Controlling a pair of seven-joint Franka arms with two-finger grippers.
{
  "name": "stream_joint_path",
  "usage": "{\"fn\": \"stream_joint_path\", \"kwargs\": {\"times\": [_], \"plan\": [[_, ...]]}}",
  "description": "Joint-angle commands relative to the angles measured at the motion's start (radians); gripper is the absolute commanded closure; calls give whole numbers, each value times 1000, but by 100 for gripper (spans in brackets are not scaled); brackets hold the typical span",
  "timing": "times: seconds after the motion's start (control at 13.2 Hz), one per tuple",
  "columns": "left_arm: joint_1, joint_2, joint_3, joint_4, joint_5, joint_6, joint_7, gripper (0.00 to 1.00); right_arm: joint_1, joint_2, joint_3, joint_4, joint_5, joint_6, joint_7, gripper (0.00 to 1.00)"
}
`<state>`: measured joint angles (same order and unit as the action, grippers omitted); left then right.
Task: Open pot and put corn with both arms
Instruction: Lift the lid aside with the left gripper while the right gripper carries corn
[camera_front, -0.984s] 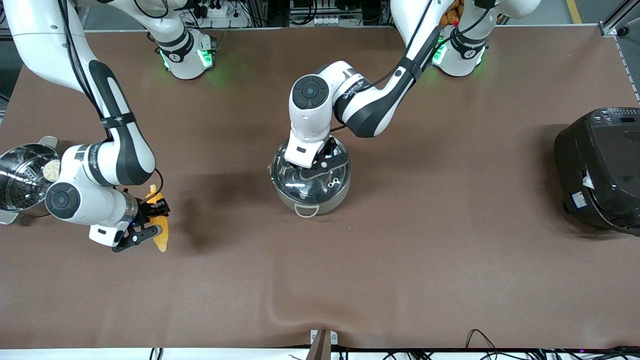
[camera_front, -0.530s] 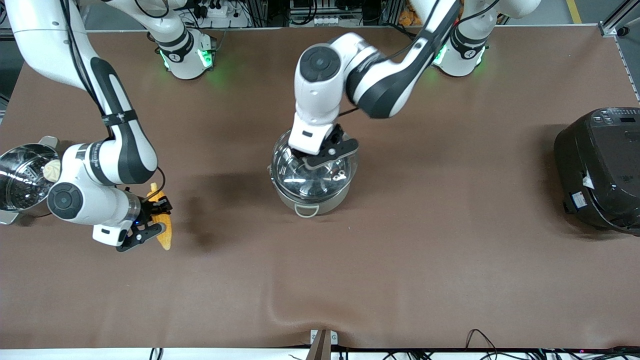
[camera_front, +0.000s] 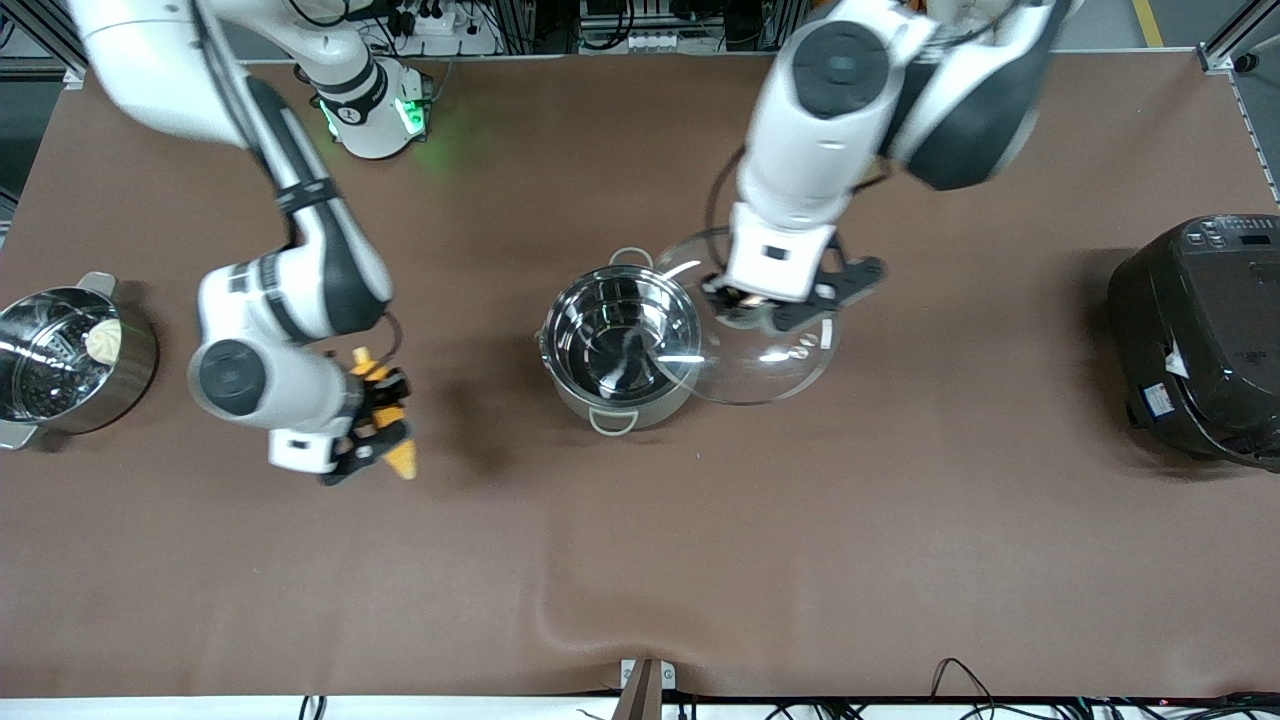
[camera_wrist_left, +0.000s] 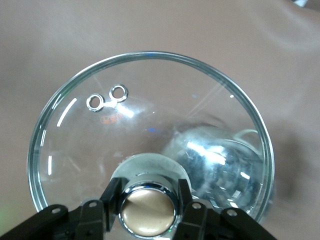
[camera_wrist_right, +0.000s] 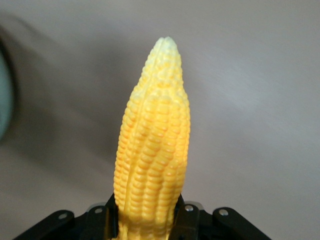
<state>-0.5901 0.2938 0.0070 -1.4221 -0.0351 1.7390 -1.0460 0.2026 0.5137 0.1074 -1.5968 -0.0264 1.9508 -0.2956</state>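
Note:
The round steel pot (camera_front: 620, 350) stands open mid-table with grey loop handles. My left gripper (camera_front: 775, 305) is shut on the copper-coloured knob (camera_wrist_left: 147, 212) of the glass lid (camera_front: 760, 355). It holds the lid in the air, partly over the pot's rim on the side toward the left arm's end. The pot shows through the lid in the left wrist view (camera_wrist_left: 220, 165). My right gripper (camera_front: 375, 430) is shut on the yellow corn cob (camera_front: 385, 420), held above the table between the pot and the steamer pot. The cob also shows in the right wrist view (camera_wrist_right: 152, 145), gripped at its thick end.
A steel pot with a steamer insert and a white bun (camera_front: 70, 355) stands at the right arm's end. A large black rice cooker (camera_front: 1200, 335) stands at the left arm's end. A ridge in the brown table cover (camera_front: 600, 620) lies near the front edge.
My left gripper has lifted the lid off the pot and carried it toward the left arm's end. My right gripper has moved the corn toward the pot.

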Motion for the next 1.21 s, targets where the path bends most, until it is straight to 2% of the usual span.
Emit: {"fn": "stream_joint_path", "kwargs": {"times": [0.0, 0.15, 0.3, 0.61, 0.76, 0.91, 1.14], "plan": [[96, -154, -9, -197, -2, 10, 146, 100, 101, -12, -8, 58, -6, -36, 65, 100], [179, -218, -10, -344, 17, 39, 284, 100, 214, -9, -9, 112, -24, -90, 119, 100], [246, -254, -13, -475, 27, 120, 375, 100, 308, 3, -14, 120, -33, -85, 185, 100], [331, -259, -15, -674, 27, 302, 432, 100, 425, 69, -14, 159, -147, -78, 208, 100], [364, -251, -15, -780, 27, 443, 446, 100, 466, 113, -15, 210, -182, -76, 208, 100], [368, -223, -15, -839, 27, 540, 448, 100, 501, 161, -15, 268, -191, -75, 210, 100], [400, -179, -15, -908, 29, 686, 474, 100, 518, 181, -15, 274, -213, -24, 210, 100]]}}
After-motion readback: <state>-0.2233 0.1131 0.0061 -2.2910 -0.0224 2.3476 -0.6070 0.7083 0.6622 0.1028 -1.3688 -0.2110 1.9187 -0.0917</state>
